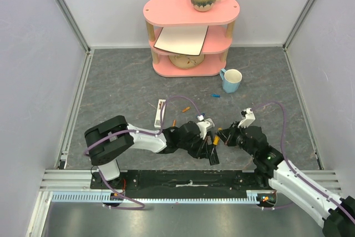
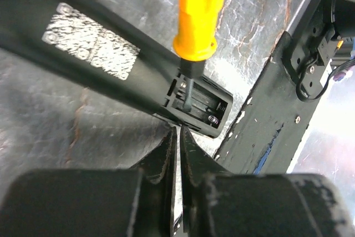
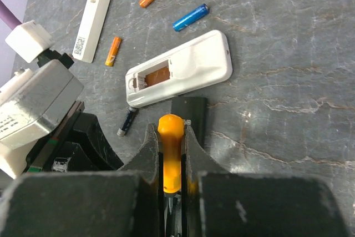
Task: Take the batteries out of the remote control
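Clamps the right hand (image 3: 172, 132) on the orange screwdriver (image 3: 170, 156), tip dug into the black remote's (image 2: 100, 65) open bay, likely to pry. Seems to brace its end with the left hand (image 2: 178, 137), pinched together. Shows loose batteries (image 3: 190, 17) on the desk (image 3: 288, 54).

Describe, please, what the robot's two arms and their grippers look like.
The left arm and right arm both have white links between bulky black joints, each trailing a purple cable. A small green light glows on the right arm. The left gripper and right gripper have scuffed matte black fingers.
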You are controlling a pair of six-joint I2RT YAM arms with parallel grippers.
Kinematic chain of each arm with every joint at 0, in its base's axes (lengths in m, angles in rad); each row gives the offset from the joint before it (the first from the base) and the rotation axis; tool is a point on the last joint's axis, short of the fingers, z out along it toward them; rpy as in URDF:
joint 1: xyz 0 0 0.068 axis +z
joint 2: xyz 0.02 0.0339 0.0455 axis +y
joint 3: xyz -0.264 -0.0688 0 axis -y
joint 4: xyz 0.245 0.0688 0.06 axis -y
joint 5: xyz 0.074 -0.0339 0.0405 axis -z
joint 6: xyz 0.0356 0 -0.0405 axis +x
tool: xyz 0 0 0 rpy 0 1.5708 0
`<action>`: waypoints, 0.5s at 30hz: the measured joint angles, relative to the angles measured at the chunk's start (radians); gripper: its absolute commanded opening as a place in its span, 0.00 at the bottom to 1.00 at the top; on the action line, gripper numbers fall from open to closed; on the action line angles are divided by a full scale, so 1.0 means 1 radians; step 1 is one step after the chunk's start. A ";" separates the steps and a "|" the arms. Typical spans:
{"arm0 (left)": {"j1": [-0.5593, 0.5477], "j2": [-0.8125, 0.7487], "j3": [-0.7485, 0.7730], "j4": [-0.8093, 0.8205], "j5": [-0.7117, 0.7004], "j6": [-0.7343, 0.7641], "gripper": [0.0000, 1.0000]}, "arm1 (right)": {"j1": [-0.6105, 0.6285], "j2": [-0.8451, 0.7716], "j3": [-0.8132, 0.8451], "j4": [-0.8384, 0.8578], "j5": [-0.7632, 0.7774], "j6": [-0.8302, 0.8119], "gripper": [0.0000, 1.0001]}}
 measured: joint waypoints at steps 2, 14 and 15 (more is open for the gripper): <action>0.006 -0.019 -0.004 -0.012 -0.016 0.003 0.32 | 0.001 0.014 0.021 -0.001 -0.002 -0.008 0.00; 0.013 -0.369 -0.087 -0.071 -0.161 0.070 0.86 | 0.005 0.048 0.166 0.002 0.002 -0.085 0.00; 0.013 -0.421 -0.100 -0.087 -0.199 0.081 0.89 | 0.005 0.053 0.172 0.002 0.002 -0.090 0.00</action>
